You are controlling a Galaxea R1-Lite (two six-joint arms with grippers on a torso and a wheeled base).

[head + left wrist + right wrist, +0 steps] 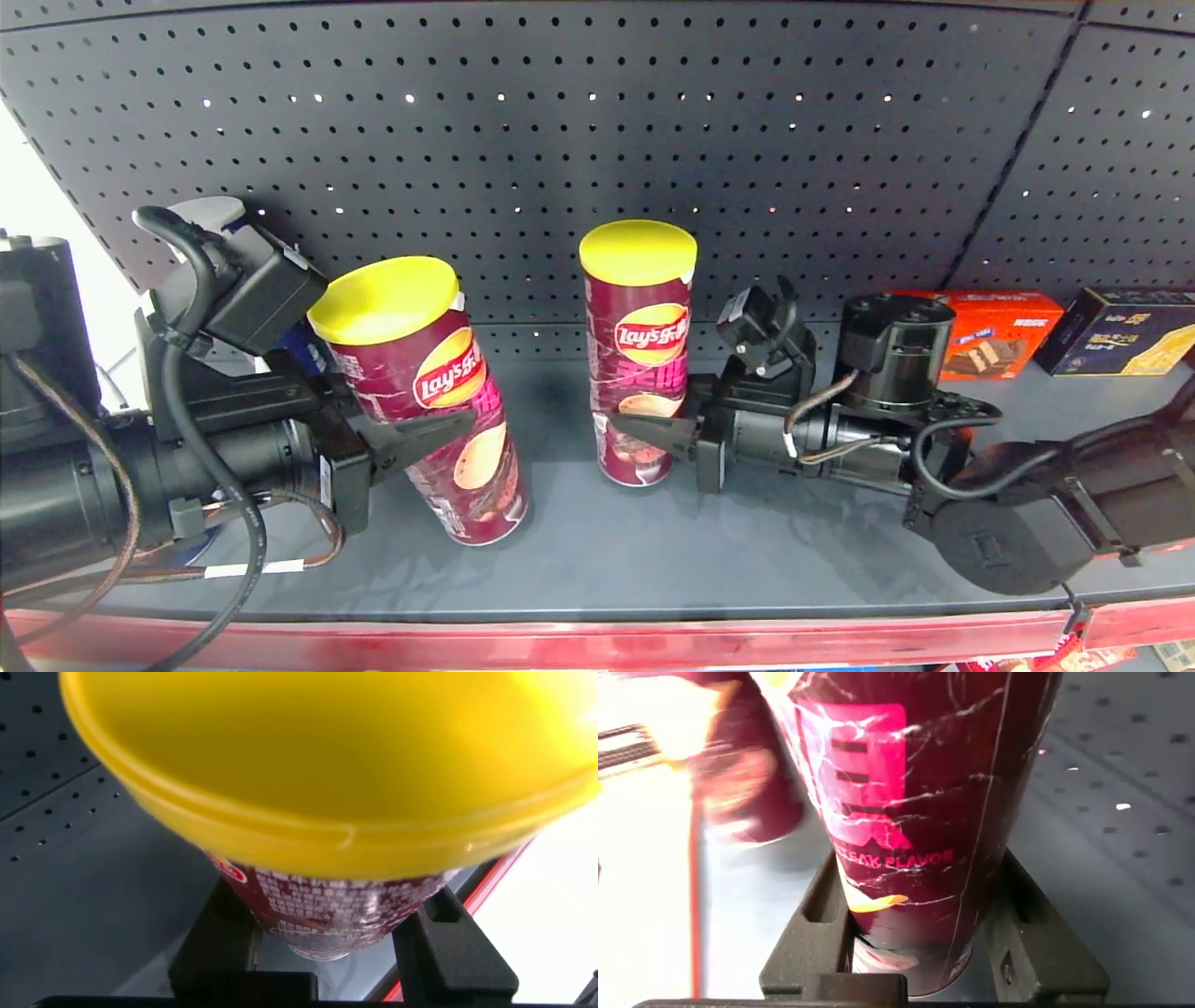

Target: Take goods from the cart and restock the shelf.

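Here, on the grey shelf board [653, 569]: the left can [420, 392], a tall maroon cardboard tube of chips with a yellow plastic lid, and the right can [639, 345], of the same kind, well apart from it.
State of left gripper [439, 427]: pressed together on the middle of the left can, pinching it from both sides.
State of right gripper [642, 434]: pinching the lower half of the right can in the same way.
Pose of right can: upright, base seemingly resting on the board.
Pose of left can: tilted, lid leaning toward the robot's left, bottom edge touching the board or just above it; cannot tell which.
Deciding relation: long axis of the left can off vertical, so probably to be righted by the left arm before any release.
Farther right: an orange cardboard box [994, 327] and a dark cardboard box [1120, 331], well apart from both cans.
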